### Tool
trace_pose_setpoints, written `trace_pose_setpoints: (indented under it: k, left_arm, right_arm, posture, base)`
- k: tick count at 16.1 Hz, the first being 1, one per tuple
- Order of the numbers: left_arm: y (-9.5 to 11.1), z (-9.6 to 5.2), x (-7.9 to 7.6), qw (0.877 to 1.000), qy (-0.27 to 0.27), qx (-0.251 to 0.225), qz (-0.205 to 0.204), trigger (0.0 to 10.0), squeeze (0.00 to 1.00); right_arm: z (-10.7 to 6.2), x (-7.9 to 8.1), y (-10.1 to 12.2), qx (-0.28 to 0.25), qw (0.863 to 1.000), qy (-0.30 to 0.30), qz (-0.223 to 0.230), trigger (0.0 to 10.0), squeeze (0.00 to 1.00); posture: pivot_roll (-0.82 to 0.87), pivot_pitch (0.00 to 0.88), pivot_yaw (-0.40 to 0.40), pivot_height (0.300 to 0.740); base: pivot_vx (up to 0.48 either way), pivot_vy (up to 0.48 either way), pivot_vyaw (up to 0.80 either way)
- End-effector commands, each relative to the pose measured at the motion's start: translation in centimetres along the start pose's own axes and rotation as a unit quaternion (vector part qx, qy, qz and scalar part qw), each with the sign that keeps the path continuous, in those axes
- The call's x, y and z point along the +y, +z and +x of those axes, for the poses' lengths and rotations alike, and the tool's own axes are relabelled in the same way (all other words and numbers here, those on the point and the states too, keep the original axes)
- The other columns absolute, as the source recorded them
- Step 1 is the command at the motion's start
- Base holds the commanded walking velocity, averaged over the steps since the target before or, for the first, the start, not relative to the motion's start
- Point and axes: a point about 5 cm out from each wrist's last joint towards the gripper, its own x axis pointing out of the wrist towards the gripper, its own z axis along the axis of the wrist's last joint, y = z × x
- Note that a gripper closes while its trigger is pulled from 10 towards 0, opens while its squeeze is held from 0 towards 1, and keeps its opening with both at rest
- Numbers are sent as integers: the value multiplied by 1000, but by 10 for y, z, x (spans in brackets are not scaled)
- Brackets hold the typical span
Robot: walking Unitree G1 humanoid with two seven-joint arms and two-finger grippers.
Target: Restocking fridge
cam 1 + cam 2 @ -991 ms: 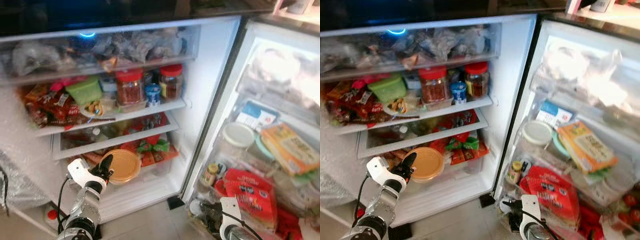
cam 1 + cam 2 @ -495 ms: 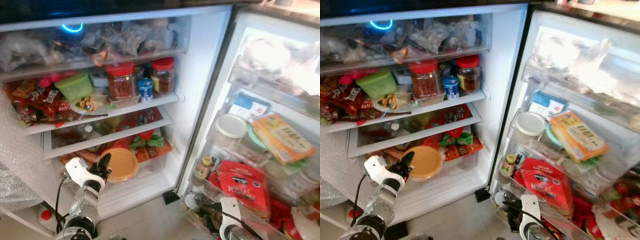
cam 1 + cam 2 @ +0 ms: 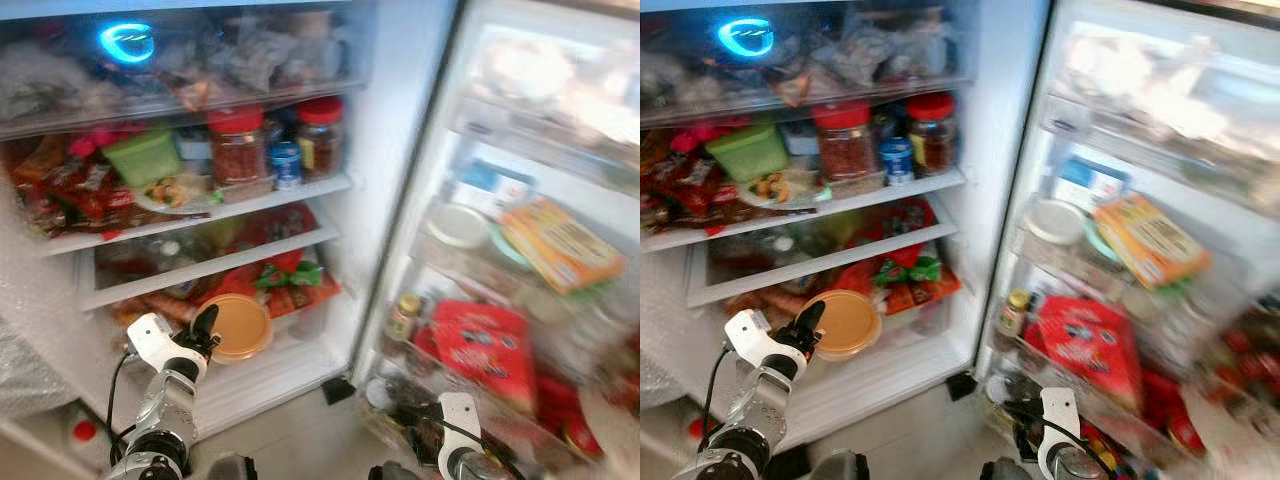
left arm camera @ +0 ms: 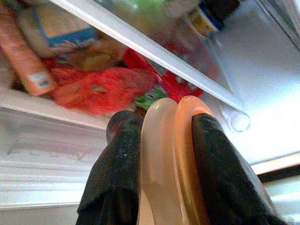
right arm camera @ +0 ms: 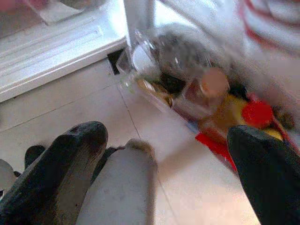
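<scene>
Orange round container (image 3: 238, 328), red-lidded jars (image 3: 237, 146), green tub (image 3: 145, 157), black fingers (image 4: 117, 173).

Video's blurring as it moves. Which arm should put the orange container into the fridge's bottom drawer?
Left. The left gripper already clamps the orange container at the bottom drawer. The right gripper hangs open and empty, low by the door shelves.

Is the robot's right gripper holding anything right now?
No: in the right wrist view the right gripper has its two black fingers spread wide, with nothing held between them.
</scene>
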Motion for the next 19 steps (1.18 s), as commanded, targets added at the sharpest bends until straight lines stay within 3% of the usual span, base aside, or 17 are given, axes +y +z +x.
trace_pose_setpoints:
  k: [1, 11, 15, 19]
  left_arm:
    - [2, 3, -5, 1000, -5, -9, 3, 10000, 0]
    - [14, 11, -16, 999, -21, -31, -1, 10000, 0]
    - [17, 13, -19, 999, -31, -35, -4, 10000, 0]
    - [17, 15, -24, 998, -46, -34, -7, 10000, 0]
  right_arm:
    - [0, -3, 1, 0, 1000, -2, 4, 10000, 0]
    - [0, -2, 3, -11, 1000, -1, 8, 10000, 0]
    - [0, -3, 5, -14, 1000, -1, 3, 10000, 0]
    - [0, -3, 4, -13, 1000, -2, 10, 10000, 0]
  posture:
    - [-27, 0, -44, 641]
    - [-23, 0, -47, 641]
    - [-22, 0, -48, 641]
    - [-16, 0, -51, 641]
  base:
    - [0, 0, 0]
    - [0, 0, 0]
    - [0, 0, 727]
    - [0, 0, 0]
